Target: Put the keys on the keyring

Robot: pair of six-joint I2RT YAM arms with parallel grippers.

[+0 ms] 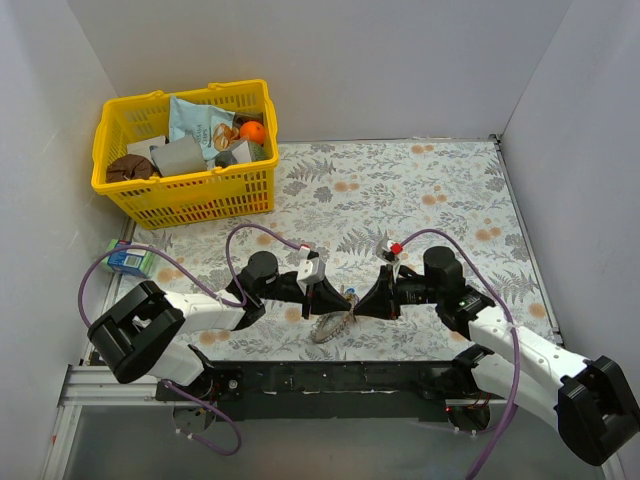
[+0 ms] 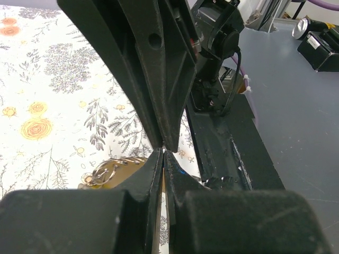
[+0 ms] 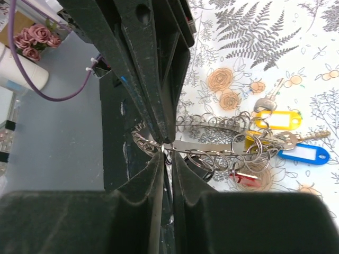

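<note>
Closest in the right wrist view, the right claw [image 3: 165, 150] stands narrow, its two dark fingers [image 3: 151, 79] nearly meeting and nipping the fringed rim of the keyring [image 3: 209, 151]. From the tips, the keyring runs off to the right as a flat silver band hung with many small wire loops. At its other end the keys [image 3: 286, 138] bunch among those loops. A yellow tag [image 3: 278, 120], a blue tag [image 3: 303, 154] and a red tag [image 3: 244, 178] hang with silver blades above the flowered cloth of the worktop [image 1: 440, 200]. Whether each one is threaded onto a loop I cannot tell. The left claw [image 2: 164, 152] is nearly closed, with the rim of the keyring pinched between its tips, and part of the keyring shows just below and left of those tips. From above, the two claws point at each other near the front of the worktop. The keyring sits just in front of the gap between them, close to the black rail [image 1: 330, 378] that carries the arm bases. Well apart, a yellow basket [image 1: 190, 200] of assorted items stands at the back left corner. A small blue box [image 1: 130, 260] lies at the left edge of the cloth.
</note>
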